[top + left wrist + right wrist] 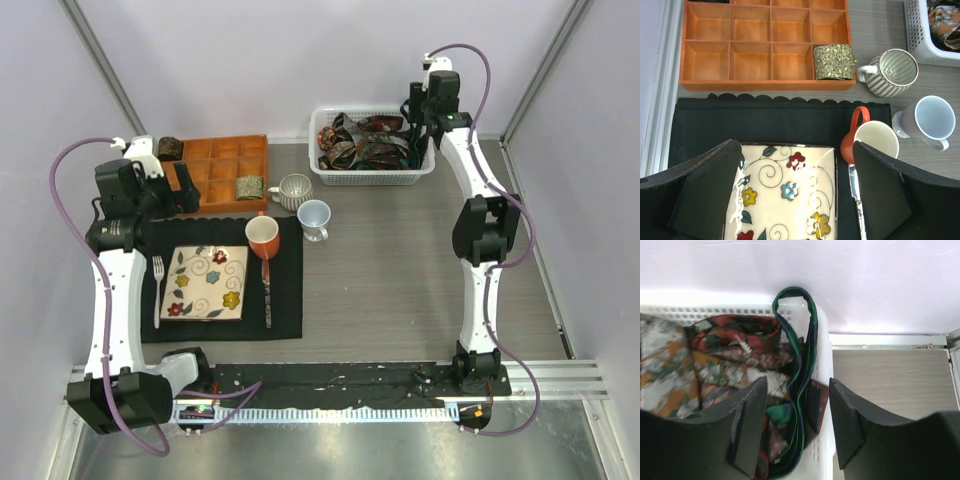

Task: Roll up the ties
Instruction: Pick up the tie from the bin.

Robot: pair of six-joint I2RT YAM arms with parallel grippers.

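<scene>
Several loose patterned ties (362,140) lie heaped in a white basket (372,179) at the back right. My right gripper (416,128) hovers over the basket's right end, open. In the right wrist view its fingers (747,425) straddle a dark green tie (802,355) that loops up over the basket wall (824,375); brown and rust ties (715,360) lie to the left. A rolled olive tie (834,61) sits in a front compartment of the orange tray (222,160); a dark coil (170,148) lies at the tray's back left corner. My left gripper (795,195) is open and empty above the floral plate (785,200).
A black placemat (285,300) holds the floral plate (205,283), a fork (158,290), a knife (267,295) and an orange mug (263,236). A striped mug (294,191) and a pale mug (315,218) stand beside the tray. Walls close the back and sides.
</scene>
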